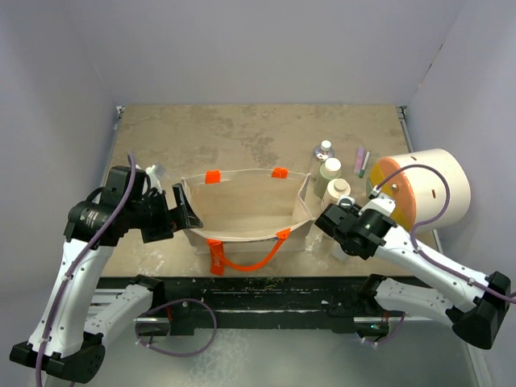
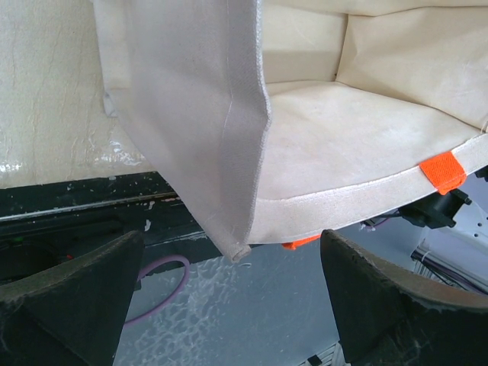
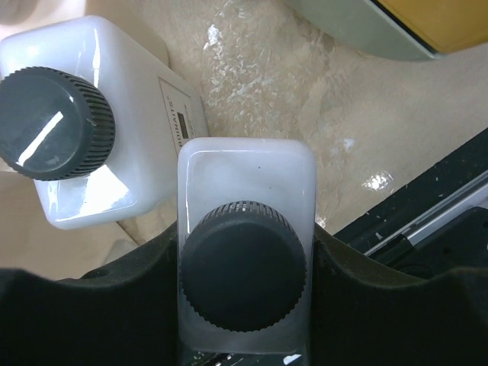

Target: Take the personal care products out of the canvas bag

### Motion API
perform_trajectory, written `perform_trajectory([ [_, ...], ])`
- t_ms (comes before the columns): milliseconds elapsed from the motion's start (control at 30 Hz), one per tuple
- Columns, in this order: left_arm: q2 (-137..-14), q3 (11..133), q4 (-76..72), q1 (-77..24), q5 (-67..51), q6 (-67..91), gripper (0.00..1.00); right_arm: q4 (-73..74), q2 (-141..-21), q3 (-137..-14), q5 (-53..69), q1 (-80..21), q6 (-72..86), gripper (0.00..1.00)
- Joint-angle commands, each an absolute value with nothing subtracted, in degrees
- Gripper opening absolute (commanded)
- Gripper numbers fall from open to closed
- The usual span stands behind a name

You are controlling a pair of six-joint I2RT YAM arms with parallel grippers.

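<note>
Plainly, the right pincer (image 3: 244,242) was clenched on a white bottle (image 3: 245,177) with a dark ribbed cap. Its two black fingers (image 3: 114,305) pressed against the bottle's opposite sides and were spread only as wide as the bottle itself. Whether that bottle stood on the table (image 3: 305,99) or hung just above it could not be told. Up and to the left of the fingers in the wrist view stood a second white bottle (image 3: 84,175) with a dark cap. It was close beside the held one, and contact between them could not be judged. On the pincer's other side lay the edge of a big cylinder (image 3: 358,23).

From above, the right pincer (image 1: 334,230) sat just outside the right end of the canvas bag (image 1: 242,193), which stood on the table with its mouth open upward. Beyond the pincer, farther from the arm bases, a clear bottle (image 1: 325,150), a pale green one and a cream one stood in a row, all outside the bag.

The left pincer (image 2: 231,248) was released and gaped wide, its fingers well apart. A folded corner of the bag's left end hung between them, touching neither as far as could be seen. From above, this pincer (image 1: 184,213) sat right at the bag's left end.
</note>
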State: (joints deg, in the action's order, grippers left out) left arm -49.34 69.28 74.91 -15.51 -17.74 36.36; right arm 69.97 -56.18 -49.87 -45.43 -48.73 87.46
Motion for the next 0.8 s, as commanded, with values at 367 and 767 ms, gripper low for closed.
perform_trajectory([
  [367,-49.4,71.98,74.35,-15.65,-17.84,35.88,1.0,62.24,-56.63,-46.97,-48.71,-48.6,88.75,0.33],
  [767,-48.34,72.15,75.17,-15.71,-17.0,36.49,1.0,70.38,-55.6,-51.14,-46.56,-48.62,89.04,0.93],
])
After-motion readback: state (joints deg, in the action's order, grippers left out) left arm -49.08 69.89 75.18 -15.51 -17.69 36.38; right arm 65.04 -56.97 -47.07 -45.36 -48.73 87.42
